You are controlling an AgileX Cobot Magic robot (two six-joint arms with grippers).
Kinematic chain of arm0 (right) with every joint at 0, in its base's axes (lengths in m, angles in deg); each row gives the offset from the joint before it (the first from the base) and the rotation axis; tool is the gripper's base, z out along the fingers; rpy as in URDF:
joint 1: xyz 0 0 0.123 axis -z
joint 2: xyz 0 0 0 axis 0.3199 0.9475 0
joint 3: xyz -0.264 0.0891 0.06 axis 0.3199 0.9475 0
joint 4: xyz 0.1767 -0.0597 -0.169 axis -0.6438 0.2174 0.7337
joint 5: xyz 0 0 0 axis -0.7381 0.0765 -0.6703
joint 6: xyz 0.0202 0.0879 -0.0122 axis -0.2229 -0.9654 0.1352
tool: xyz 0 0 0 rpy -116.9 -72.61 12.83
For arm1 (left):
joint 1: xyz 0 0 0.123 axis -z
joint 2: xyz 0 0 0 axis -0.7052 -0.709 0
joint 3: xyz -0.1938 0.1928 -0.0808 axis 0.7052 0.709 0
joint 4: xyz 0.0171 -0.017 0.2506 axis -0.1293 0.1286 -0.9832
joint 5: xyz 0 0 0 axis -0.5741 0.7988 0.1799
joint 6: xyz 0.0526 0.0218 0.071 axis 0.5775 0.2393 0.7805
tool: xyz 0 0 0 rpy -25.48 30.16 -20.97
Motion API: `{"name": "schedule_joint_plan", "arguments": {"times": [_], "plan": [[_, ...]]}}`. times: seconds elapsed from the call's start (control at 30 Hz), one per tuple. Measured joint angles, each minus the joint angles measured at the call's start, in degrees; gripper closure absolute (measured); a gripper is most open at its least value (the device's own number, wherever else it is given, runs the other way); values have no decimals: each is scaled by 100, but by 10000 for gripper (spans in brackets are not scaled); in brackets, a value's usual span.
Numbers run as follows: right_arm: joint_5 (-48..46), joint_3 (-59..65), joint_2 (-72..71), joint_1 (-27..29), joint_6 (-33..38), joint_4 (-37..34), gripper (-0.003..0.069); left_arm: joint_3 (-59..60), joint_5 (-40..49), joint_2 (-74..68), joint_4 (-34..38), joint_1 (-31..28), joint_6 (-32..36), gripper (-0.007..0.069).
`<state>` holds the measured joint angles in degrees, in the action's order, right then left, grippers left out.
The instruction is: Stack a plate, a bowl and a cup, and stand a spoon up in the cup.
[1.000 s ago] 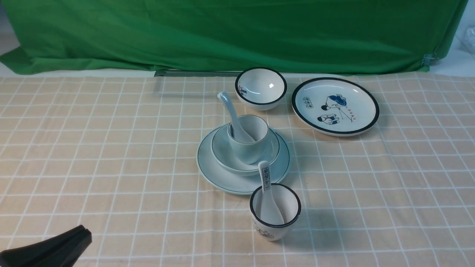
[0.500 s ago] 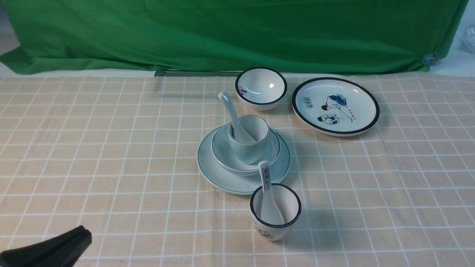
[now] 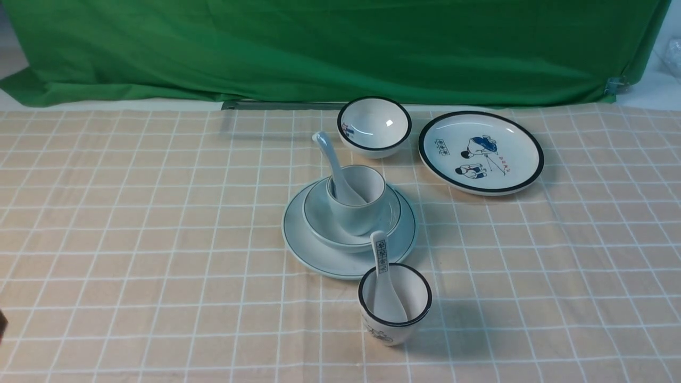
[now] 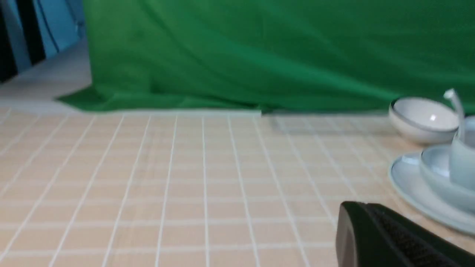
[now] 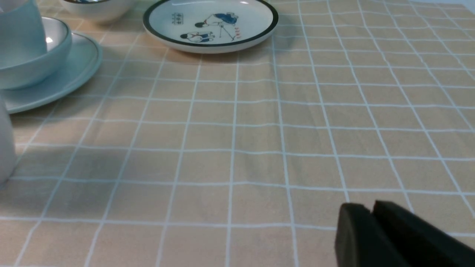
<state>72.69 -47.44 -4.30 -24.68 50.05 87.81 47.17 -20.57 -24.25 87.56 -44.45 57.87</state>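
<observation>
The plain plate (image 3: 319,255) lies mid-table. The plain shallow bowl (image 3: 319,218) sits on it, and the plain cup (image 3: 357,208) stands in the bowl. The plain white spoon (image 3: 331,159) stands in the cup, handle leaning up and left. The stack also shows in the left wrist view (image 4: 415,189) and in the right wrist view (image 5: 55,81). My left gripper (image 4: 365,207) is shut and empty, well above the cloth left of the stack; in the front view only a dark sliver at the left edge shows. My right gripper (image 5: 371,209) is shut and empty over bare cloth right of the stack.
A black-rimmed cup (image 3: 395,308) holding a printed spoon (image 3: 381,255) stands just in front of the stack. A black-rimmed bowl (image 3: 374,126) and a cartoon plate (image 3: 480,151) lie behind. A green cloth (image 3: 340,48) hangs at the back.
My left gripper has drawn back out of the front view's lower left corner. The stack and the other dishes have not moved.
</observation>
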Motion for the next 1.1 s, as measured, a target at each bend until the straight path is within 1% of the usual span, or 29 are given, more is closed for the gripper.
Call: {"name": "schedule_joint_plan", "arguments": {"times": [0.13,0.3,1.1], "plan": [[0,2,0,0,0,0,552,312,94,2,190,-58,0,620],[0,2,0,0,0,5,541,349,-93,6,420,-78,-15,620],[0,2,0,0,0,5,498,349,-98,6,411,-110,-15,620]]}}
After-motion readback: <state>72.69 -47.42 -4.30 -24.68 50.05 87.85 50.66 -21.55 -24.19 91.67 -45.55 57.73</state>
